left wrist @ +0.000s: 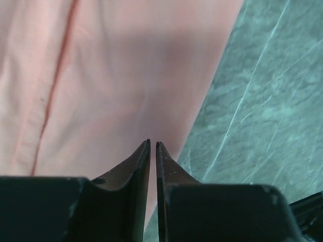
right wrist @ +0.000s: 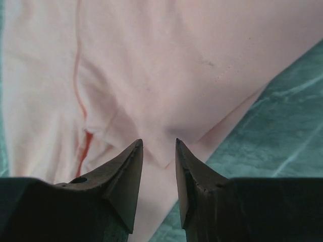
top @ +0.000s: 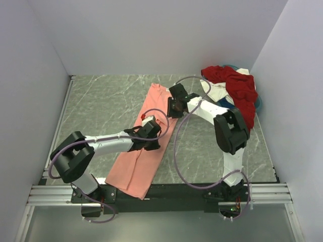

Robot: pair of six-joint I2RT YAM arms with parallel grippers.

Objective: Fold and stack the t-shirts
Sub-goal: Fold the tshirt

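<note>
- The salmon-pink t-shirt lies on the table as a long narrow strip, already doubled lengthwise; it runs slantwise from near the far edge down to the near edge, between the two arms
- The dark red t-shirt, the white t-shirt and a sliver of the teal-blue t-shirt sit heaped at the far right corner, well apart from the strip; none of them looks folded
- The left pincer hangs over the strip's right-hand border, about halfway along; its jaws are all but clenched, only a thin slit between them; whether cloth is nipped in that slit I cannot tell
- The right pincer is farther up the same border, near a sleeve seam; its jaws are released and stand astride a small corner of the fabric, grasping nothing that shows
- The cotton looks light, limp and prone to creasing; it will probably sag and slide out of a shallow nip, and the doubled layers may part
- My judgement: take both layers together at the border, well inside the hem, one pincer at each point; lift evenly so the strip folds crosswise without twisting
</note>
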